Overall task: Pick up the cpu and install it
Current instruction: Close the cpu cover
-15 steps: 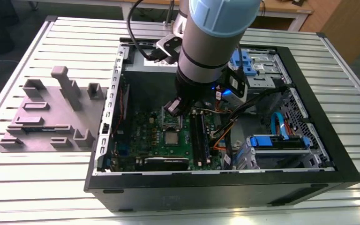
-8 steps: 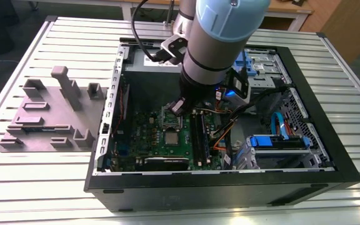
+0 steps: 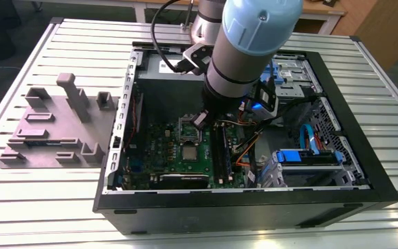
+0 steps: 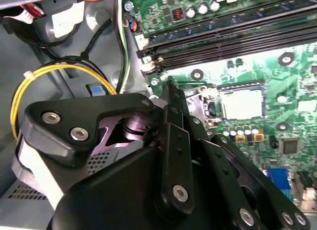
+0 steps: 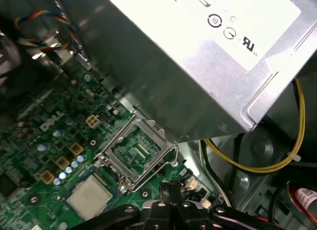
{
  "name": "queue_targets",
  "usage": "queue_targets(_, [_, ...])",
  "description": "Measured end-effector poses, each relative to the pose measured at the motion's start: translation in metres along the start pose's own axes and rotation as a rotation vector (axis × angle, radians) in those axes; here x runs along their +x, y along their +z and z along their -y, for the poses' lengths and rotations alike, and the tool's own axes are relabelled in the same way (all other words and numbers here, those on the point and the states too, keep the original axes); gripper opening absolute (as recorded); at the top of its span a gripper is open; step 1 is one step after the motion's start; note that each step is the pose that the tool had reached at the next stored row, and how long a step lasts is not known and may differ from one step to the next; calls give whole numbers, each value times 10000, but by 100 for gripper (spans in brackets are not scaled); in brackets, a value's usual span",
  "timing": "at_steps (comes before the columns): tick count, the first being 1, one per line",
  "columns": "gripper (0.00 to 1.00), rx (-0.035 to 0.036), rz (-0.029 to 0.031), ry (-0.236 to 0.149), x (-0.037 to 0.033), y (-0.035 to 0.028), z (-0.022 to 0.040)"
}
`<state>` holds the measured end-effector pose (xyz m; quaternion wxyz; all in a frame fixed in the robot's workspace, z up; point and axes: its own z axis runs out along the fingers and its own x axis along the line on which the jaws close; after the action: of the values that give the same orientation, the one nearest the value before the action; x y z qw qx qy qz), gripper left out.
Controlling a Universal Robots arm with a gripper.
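Hovering low over motherboard, gripper had fingers pressed together, pinching nothing. Cpu lay flat in socket just beside its raised metal frame, apart from fingertips. Judged: grasp wanted spread fingers, level approach, contact on chip edges only. Room tight: power supply box overhung frame, with memory sticks and yellow cable near.

Green motherboard, silver-grey cpu, black tool, yellow cable

Arm: grey tube, pale-blue joint cap, black cable alongside. Gripper: black linkage plates with silver screw heads.
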<state>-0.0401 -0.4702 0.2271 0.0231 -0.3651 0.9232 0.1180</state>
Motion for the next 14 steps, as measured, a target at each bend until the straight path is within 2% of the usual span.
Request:
queue_targets(2, [10, -67, 63, -3, -10, 21, -5])
queue_targets(5, [10, -218, 203, -14, -13, 43, 0])
queue_targets(7, [10, -279, 258, -17, -14, 56, 5])
queue_targets(14, [10, -304, 282, -18, -14, 57, 5])
